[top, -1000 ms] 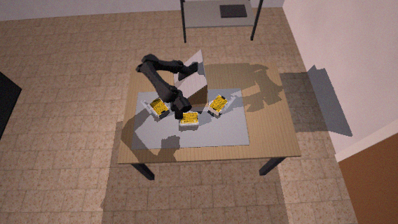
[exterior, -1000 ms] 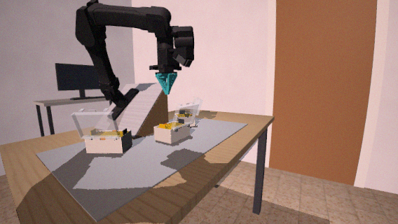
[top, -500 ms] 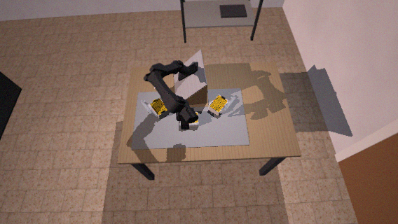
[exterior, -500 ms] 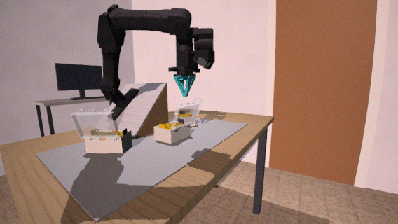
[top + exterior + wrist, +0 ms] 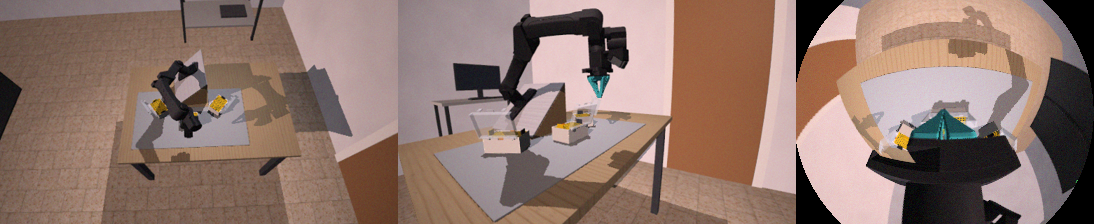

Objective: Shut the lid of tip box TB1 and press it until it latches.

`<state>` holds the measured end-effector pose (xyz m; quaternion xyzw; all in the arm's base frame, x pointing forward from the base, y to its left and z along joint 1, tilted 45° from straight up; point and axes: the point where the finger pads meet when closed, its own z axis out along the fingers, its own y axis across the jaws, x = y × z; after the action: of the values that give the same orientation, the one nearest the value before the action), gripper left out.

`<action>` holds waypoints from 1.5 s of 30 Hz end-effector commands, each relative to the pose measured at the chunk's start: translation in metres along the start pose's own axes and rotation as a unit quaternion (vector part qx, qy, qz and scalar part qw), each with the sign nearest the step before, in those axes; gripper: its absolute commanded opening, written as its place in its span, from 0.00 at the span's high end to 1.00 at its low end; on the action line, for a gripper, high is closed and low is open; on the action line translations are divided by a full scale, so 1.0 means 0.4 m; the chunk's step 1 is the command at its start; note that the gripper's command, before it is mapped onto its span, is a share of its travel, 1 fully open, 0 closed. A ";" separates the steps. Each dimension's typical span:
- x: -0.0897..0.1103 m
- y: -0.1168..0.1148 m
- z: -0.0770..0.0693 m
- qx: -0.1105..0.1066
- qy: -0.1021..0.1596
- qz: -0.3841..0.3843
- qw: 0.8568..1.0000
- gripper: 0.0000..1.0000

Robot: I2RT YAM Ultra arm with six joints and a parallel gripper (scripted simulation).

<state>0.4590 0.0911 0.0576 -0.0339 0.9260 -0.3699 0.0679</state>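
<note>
Three white tip boxes with yellow tips stand on the grey bench mat. In the top view one is at the left (image 5: 158,106), one at the right (image 5: 218,103), and the middle one (image 5: 195,113) is mostly hidden under my arm. In the side view they are the near box (image 5: 503,140) with its clear lid (image 5: 485,122) up, the middle box (image 5: 570,132), and the far box (image 5: 584,117) with its lid up. The ID stickers are too small to read. My gripper (image 5: 598,89) is shut and empty, pointing down, well above the middle and far boxes. It also shows in the wrist view (image 5: 944,125).
A grey sloped wedge with a brown side (image 5: 545,105) stands behind the boxes, with the arm's base against it. The wooden table's right edge (image 5: 664,120) is near the far box. A desk with a monitor (image 5: 476,77) stands beyond the table.
</note>
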 end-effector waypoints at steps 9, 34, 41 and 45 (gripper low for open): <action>-0.010 -0.003 -0.043 -0.003 -0.017 -0.001 1.000 1.00; -0.010 -0.003 -0.043 -0.003 -0.017 -0.001 1.000 1.00; -0.010 -0.003 -0.043 -0.003 -0.017 -0.001 1.000 1.00; 0.018 -0.033 -0.011 0.009 0.007 -0.016 1.000 1.00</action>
<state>0.4592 0.0891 0.0596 -0.0345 0.9258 -0.3703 0.0668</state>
